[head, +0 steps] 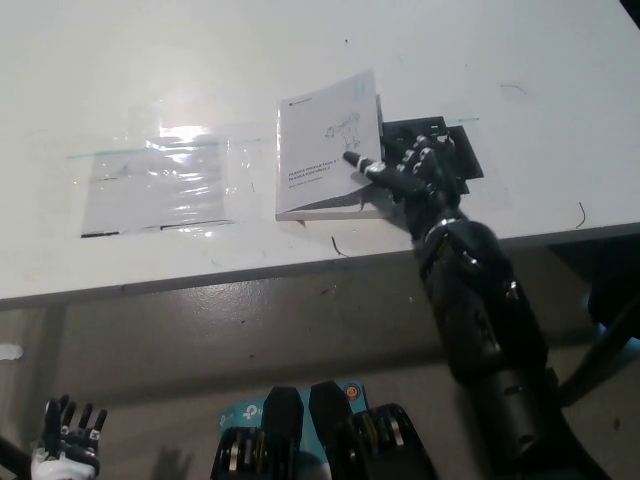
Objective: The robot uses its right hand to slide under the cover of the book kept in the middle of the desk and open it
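Right robot hand working at the book's right edge, cover slightly lifted.

The book (330,148) is lying slightly open near the middle of the desk (150,60), its long axis running away from the robot, tilted slightly. The right robot hand (410,170) is sitting just to the book's right, so the book lies to its left; its fingers (362,165) are spread and reaching leftward onto the cover's lower right edge, holding nothing. Whether a fingertip is under the cover I cannot tell. The right hand is far nearer; the left robot hand (68,428) is resting low, below the desk edge, fingers apart. A clear plastic sleeve (155,185) is lying well left of the book.
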Robot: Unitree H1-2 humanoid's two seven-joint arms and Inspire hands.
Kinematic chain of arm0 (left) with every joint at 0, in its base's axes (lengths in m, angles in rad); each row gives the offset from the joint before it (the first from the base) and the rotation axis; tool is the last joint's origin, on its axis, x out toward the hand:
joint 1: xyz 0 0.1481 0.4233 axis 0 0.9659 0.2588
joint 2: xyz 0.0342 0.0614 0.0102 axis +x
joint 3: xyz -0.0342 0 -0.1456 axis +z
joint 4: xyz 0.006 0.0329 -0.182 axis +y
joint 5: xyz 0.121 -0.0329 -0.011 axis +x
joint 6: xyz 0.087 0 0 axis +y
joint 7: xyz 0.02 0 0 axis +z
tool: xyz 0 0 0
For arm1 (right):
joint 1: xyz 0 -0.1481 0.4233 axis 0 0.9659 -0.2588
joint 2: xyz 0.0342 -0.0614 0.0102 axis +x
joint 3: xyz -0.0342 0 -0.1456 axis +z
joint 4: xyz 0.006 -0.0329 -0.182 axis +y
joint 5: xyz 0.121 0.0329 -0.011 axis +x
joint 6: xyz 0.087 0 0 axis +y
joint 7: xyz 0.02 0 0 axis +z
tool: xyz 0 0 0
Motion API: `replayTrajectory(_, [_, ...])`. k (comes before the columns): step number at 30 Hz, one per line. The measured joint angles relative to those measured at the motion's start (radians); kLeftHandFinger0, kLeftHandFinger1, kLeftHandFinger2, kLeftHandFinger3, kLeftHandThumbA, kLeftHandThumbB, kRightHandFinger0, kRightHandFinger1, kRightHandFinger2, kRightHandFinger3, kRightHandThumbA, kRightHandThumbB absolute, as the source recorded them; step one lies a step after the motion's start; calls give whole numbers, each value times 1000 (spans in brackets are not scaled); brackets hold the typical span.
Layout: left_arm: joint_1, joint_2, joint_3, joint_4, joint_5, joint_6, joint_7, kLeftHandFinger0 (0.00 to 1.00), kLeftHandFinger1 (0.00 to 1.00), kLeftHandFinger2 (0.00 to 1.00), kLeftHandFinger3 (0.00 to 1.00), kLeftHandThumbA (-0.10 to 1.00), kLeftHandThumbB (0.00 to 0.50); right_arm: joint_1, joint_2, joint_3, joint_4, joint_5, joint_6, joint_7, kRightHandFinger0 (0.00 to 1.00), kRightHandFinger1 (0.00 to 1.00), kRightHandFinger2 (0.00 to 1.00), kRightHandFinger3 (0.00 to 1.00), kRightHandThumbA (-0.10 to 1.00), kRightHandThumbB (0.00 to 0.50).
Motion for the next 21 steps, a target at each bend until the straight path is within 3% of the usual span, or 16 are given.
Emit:
replayTrajectory(4, [0,0,0,0,0,0,3,695,711,780,783,869,239,7,14,14,1,-9,-3,7,483,698,837,944,1000,143])
replayTrajectory(8, [0,0,0,0,-1,0,5,697,738,805,820,873,216,7,27,25,1,-18,-6,10,466,684,793,913,1000,157])
replayTrajectory(11, [0,1,0,-2,-1,1,8,688,727,795,828,874,199,6,28,34,1,-28,-6,11,474,704,818,937,1000,152])
replayTrajectory(12, [0,1,0,-2,-1,1,9,704,739,817,870,907,186,5,28,37,1,-31,-5,11,491,708,810,927,1000,148])
replayTrajectory(16, [4,2,-3,-5,-1,2,9,666,715,789,824,906,194,-7,28,71,-6,-48,1,16,518,690,798,930,1000,163])
replayTrajectory(18, [5,2,-5,-6,-1,3,12,644,693,773,807,916,185,-22,28,90,-13,-55,3,21,462,654,767,915,1000,195])
replayTrajectory(21, [7,4,-6,-5,1,3,18,629,685,797,837,955,172,-59,28,110,-17,-72,11,28,444,646,730,886,1000,204])
